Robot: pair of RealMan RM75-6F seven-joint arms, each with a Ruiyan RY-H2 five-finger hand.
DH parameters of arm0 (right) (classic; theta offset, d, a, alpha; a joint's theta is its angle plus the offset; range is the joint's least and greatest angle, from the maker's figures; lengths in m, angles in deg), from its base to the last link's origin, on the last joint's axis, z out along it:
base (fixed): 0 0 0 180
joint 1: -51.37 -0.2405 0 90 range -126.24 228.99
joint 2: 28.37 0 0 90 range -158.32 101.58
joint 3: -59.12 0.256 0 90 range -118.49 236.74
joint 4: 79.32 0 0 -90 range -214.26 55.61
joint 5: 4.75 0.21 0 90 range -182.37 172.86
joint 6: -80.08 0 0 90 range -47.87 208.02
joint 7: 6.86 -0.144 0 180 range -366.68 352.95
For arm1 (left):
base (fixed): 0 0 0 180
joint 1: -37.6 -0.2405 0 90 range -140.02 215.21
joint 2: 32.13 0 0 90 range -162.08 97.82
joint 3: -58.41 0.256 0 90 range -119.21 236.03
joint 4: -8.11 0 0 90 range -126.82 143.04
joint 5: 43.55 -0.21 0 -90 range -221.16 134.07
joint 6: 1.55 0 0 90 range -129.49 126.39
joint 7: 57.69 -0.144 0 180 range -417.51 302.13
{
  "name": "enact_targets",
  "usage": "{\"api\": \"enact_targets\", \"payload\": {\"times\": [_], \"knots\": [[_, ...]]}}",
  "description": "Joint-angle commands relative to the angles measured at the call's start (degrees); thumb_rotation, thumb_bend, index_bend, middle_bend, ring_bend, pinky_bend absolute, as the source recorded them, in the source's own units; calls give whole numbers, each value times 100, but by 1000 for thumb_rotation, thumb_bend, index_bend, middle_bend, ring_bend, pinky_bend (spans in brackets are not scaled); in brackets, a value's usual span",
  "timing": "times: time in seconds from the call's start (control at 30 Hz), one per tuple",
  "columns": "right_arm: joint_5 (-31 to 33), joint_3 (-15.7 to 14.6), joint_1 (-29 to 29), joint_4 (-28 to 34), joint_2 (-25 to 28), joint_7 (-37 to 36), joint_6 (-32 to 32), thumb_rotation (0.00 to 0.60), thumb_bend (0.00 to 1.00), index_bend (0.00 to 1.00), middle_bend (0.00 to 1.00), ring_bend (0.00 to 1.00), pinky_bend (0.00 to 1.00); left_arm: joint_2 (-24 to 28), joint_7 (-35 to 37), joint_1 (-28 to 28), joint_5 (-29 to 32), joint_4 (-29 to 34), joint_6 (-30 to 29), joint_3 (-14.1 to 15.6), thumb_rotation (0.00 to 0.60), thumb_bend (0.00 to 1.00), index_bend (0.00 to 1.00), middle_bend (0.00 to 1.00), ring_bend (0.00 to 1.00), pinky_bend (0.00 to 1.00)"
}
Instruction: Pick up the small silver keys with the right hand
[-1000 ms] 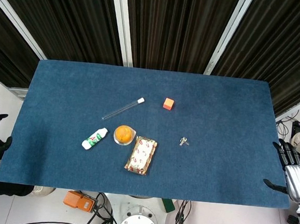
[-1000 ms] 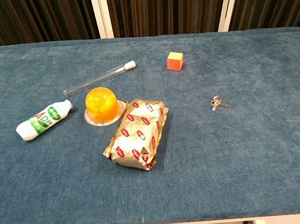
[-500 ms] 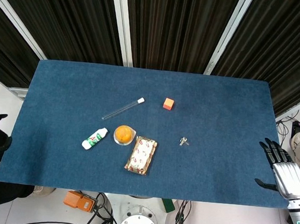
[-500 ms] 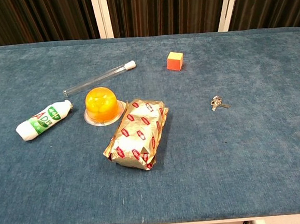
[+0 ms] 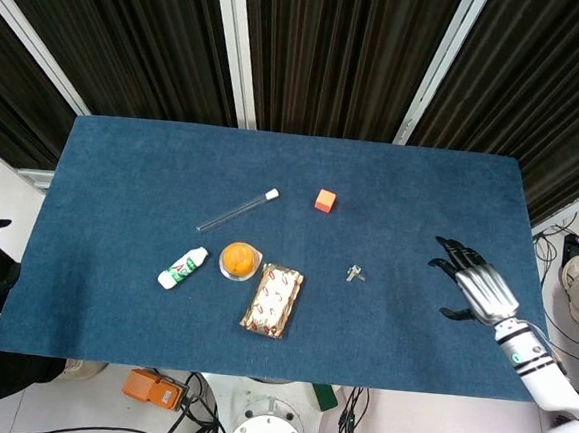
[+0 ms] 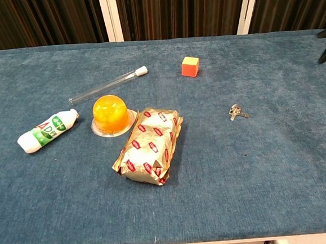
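Some way left of right robot hand (image 5: 478,287): keys (image 5: 355,274).

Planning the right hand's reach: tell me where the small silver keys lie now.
In the head view, the small silver keys lie on the blue cloth table, right of centre, between the gold-wrapped snack packet and the open right hand, untouched.

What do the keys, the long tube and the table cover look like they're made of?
Keys: bare metal by the look, silver-grey with small bright glints. Tube: clear glass or plastic, cannot tell which; the cover shows through it, and one end has a white cap. Table cover: dark blue fabric, felt- or carpet-like; matte, with a fuzzy nap and faint brush marks.
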Motion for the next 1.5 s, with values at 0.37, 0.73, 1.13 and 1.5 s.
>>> {"api": "enact_targets", "payload": {"times": [0.37,0.73,1.13,1.5], "knots": [[-199,-69,-1020,-1319,-1197,-628,706,600,437,426,42,156,224,11,37,8,61,-2,44,-22,600,348,222,37,70,149],[-123,-93,-1533,-1954,-1838,-886,901,600,466,463,42,172,234,16,37,11,58,-3,54,-19,600,348,222,37,70,149],[-59,-240,-1788,-2096,-2035,-911,985,600,479,538,43,180,244,12,54,25,55,-26,77,-20,600,349,222,37,71,149],[25,-298,-2036,-2186,-2182,-869,1159,600,497,561,43,181,248,12,57,24,73,-35,80,-26,600,348,222,37,70,149]]}}
